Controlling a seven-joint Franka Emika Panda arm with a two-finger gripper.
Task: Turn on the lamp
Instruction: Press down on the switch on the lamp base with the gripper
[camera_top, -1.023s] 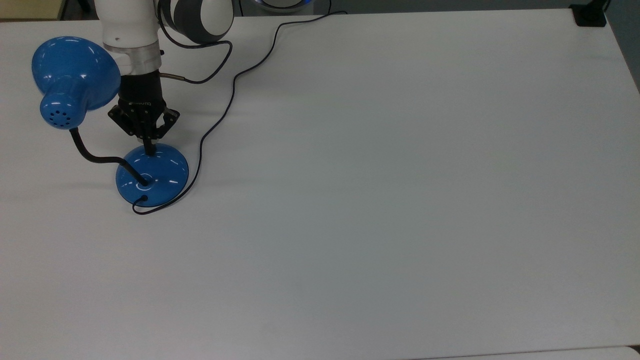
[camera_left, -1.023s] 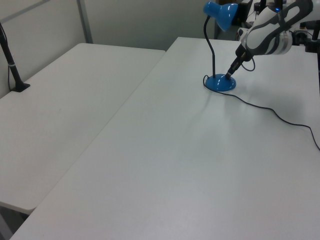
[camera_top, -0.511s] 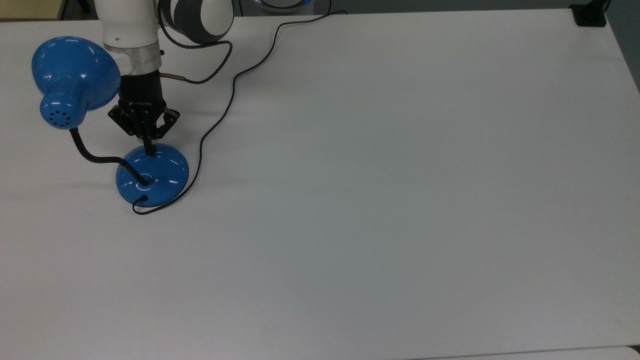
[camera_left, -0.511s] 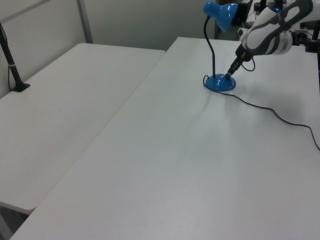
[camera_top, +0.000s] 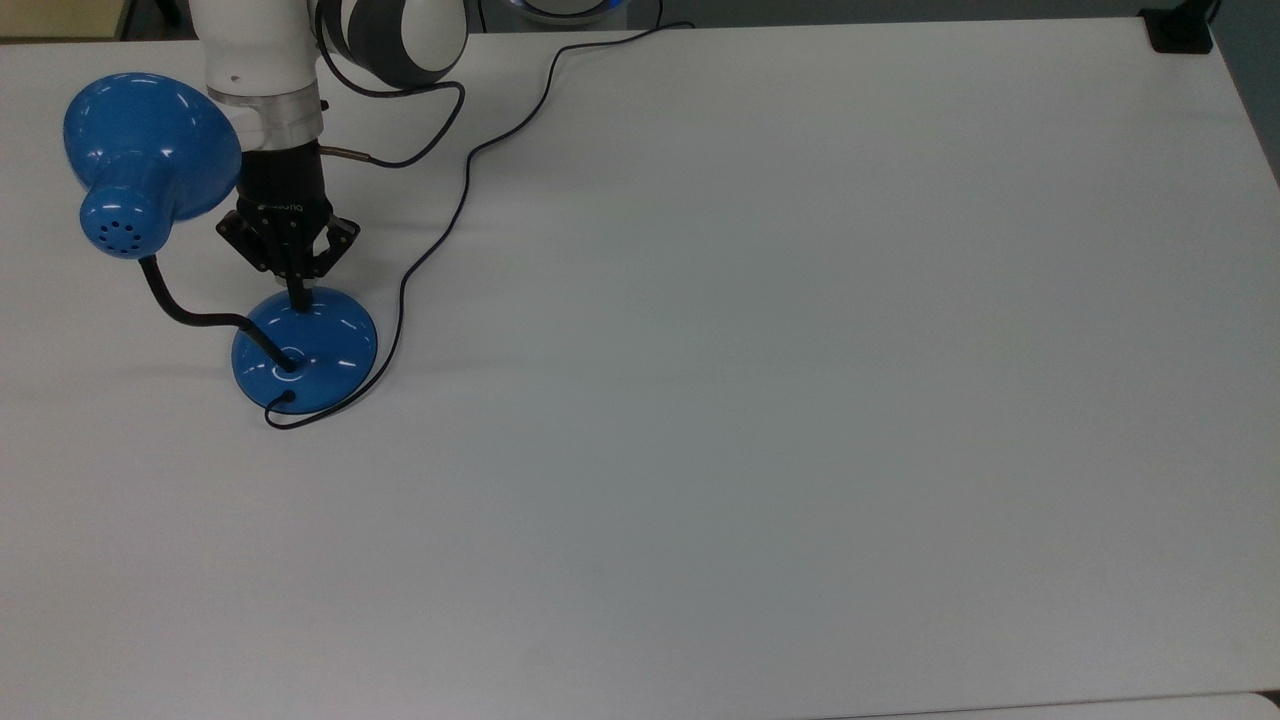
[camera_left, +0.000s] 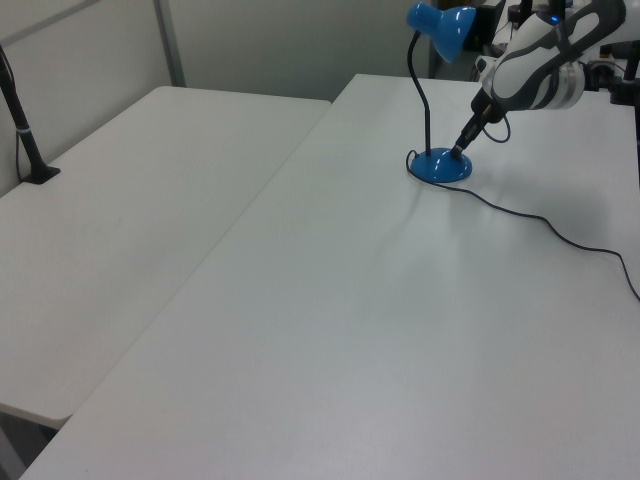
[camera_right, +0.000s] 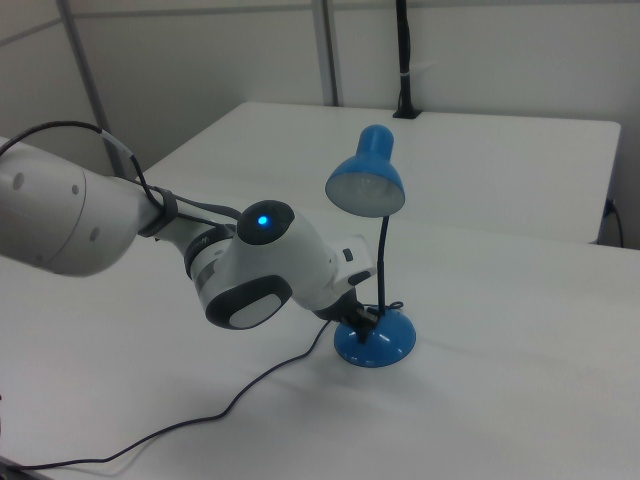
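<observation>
table: i'm working at its far corner in the top view's left.
lamp: it's standing there, shade unlit (so not on yet).
gripper: i'm pressing its closed fingers, holding nothing, onto the base's rim, probing for the switch.

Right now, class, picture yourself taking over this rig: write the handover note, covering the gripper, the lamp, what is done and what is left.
Gripper: shut, fingers together, tip pointing down onto the top-view upper edge of the lamp base, where a switch would be; contact itself is too small to confirm.
Lamp: upright at the top view's left end of the table, cord trailing away past the arm.
Done: gripper brought to the base.
Left: the shade looks unlit in the right view, so the lamp is not yet on. Press the switch, check for light, then lift clear.
</observation>
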